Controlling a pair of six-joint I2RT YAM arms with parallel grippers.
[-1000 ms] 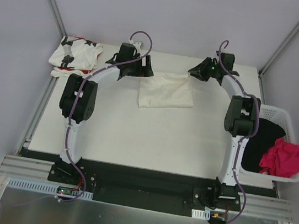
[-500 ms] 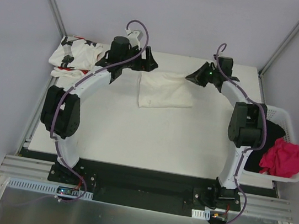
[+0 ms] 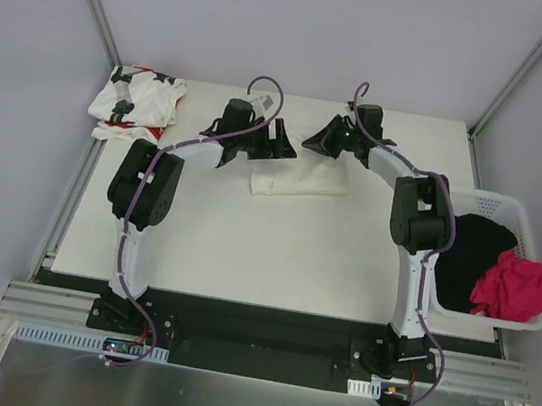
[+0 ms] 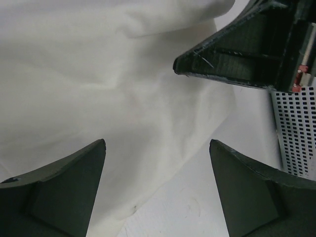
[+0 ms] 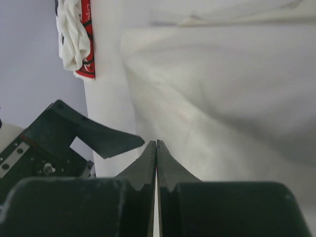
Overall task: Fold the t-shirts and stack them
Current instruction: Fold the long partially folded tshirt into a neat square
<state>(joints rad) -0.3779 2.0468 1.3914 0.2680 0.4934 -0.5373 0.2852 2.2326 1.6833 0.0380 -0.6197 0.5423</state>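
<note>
Left gripper (image 4: 157,144): jaws spread wide, hovering over the cream-white t-shirt (image 3: 299,186), nothing between them. Right gripper (image 5: 156,143): jaws pressed together, tips low over the same cloth; I cannot tell whether any fabric is caught. Both grippers sit close together at the shirt's 12 o'clock edge. The shirt lies on the table (image 3: 274,254), toward 12 o'clock from centre. Star-print t-shirt (image 3: 136,101) is bunched at the 10 o'clock corner. Basket (image 3: 513,206) at 3 o'clock.
</note>
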